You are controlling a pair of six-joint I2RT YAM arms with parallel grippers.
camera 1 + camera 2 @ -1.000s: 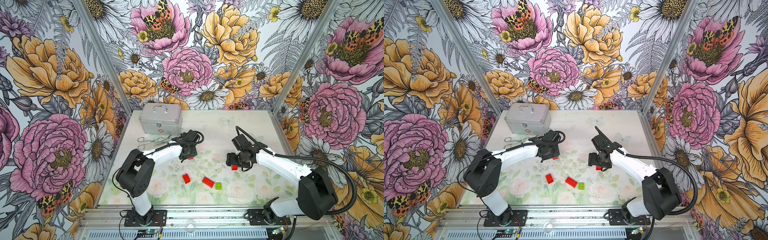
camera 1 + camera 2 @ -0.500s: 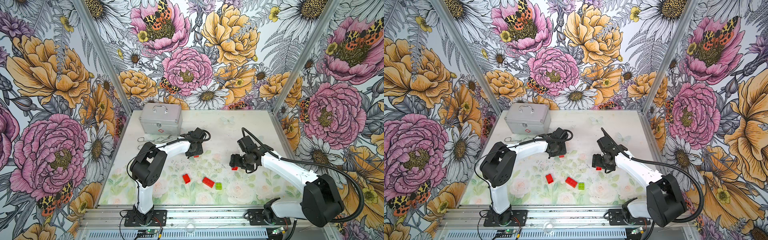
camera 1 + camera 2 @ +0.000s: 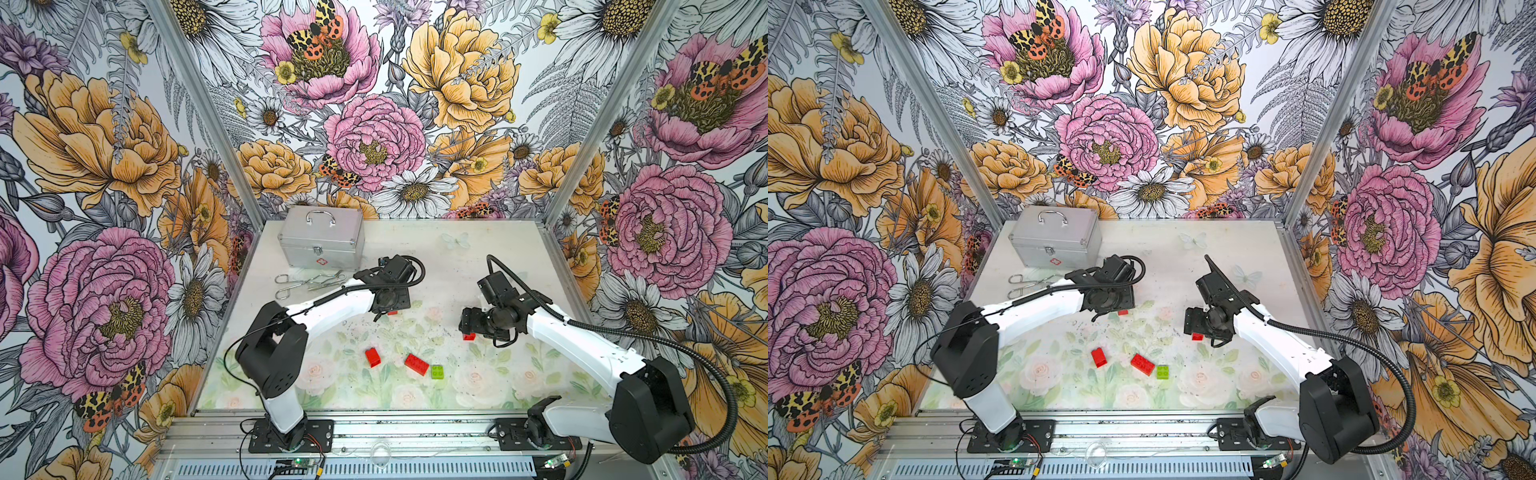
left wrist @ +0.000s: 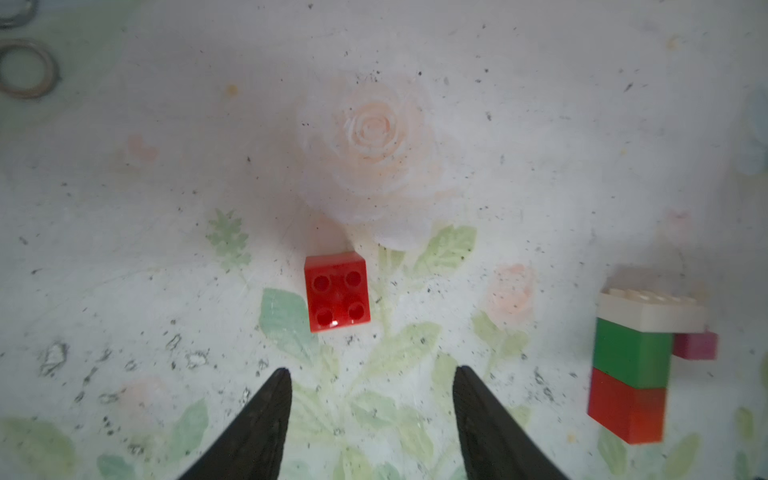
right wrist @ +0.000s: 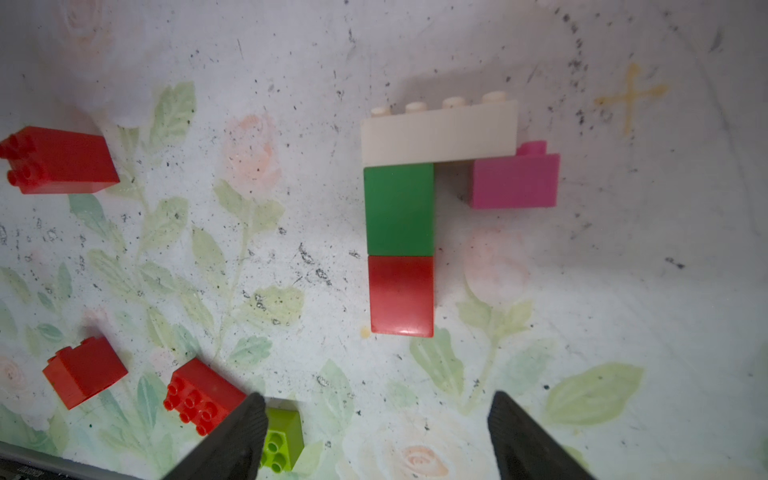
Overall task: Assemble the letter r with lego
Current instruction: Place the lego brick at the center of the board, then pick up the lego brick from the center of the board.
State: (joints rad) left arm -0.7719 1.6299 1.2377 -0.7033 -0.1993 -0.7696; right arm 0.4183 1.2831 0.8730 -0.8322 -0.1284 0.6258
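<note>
fingers [image 4: 266, 424] of left gripper [image 4: 370, 374]: partly open, holding nothing. red 2x2 brick [image 4: 336, 291] lies on the table just ahead of them, left of the r-shaped stack [image 5: 399, 208] and apart from it. right gripper [image 5: 376, 395]: spread wide, empty, above the stack, which lies flat. pink brick [image 5: 515, 180] sits under the far end of the white bar [image 5: 438, 137]. judgement: letter reads complete. lift both arms straight up so no fingertip drags a brick.

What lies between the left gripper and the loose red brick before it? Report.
Nothing: the left wrist view shows only bare tabletop between left gripper and red brick.
</note>
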